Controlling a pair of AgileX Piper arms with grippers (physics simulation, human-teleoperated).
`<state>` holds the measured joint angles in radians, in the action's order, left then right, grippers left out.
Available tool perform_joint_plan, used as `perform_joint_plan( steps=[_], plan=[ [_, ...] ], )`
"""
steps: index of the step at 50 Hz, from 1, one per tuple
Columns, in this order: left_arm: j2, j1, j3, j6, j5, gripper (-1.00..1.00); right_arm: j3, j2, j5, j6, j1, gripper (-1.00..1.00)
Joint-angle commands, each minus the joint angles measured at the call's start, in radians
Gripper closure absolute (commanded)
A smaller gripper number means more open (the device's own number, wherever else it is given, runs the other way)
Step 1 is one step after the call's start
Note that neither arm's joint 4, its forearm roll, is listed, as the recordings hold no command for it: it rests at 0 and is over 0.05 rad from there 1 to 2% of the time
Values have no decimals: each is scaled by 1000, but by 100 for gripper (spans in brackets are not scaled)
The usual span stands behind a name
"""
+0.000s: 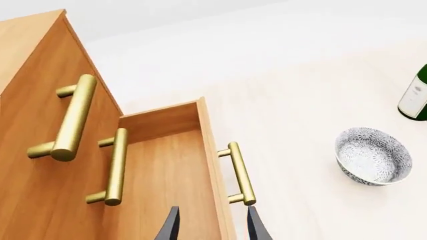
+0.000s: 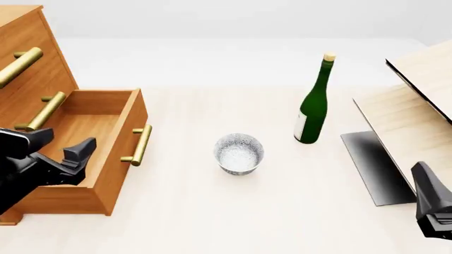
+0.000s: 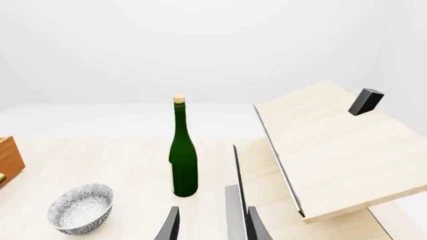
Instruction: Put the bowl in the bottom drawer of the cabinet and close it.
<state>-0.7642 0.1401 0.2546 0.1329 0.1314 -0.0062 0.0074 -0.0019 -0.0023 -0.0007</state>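
The bowl (image 2: pixel 238 153) sits upright on the table (image 2: pixel 211 211), at about three o'clock from the cabinet (image 2: pixel 28 69), whose bottom drawer (image 2: pixel 113 153) stands pulled open. The left gripper (image 1: pixel 212 225) hangs over that drawer with fingers parted, holding nothing. The right gripper (image 3: pixel 212 225), also parted and empty, waits at four o'clock from the wine bottle (image 2: pixel 313 103).

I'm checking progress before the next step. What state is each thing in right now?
bottom drawer: pulled open, nothing inside.
two upper drawers: shut.
bowl: upright on the table, empty, outside the drawer.
wine bottle: upright, corked.
left gripper: open, holding nothing, above the open drawer.
right gripper: open, holding nothing.
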Motion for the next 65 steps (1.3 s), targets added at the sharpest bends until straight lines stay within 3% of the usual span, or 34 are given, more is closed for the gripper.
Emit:
perform_joint_plan(
  steps=[1,6,7,8,11,19,65],
  plan=[
    [-61,6,42,-26,-29,-100,0,0,1,0,0,-100],
    [-74,19,64,-20,-49,-100,0,0,1,0,0,-100],
    [-87,26,72,-33,-54,-100,0,0,1,0,0,-100],
    [-117,47,90,-92,-70,-100,0,0,0,0,0,-100],
    [-84,51,85,-41,-69,-100,0,0,1,-1,0,-100],
    [-142,52,100,-75,-71,-100,0,0,1,0,0,-100],
    [-385,26,106,-119,30,-100,0,0,1,-1,0,-100]
  ],
)
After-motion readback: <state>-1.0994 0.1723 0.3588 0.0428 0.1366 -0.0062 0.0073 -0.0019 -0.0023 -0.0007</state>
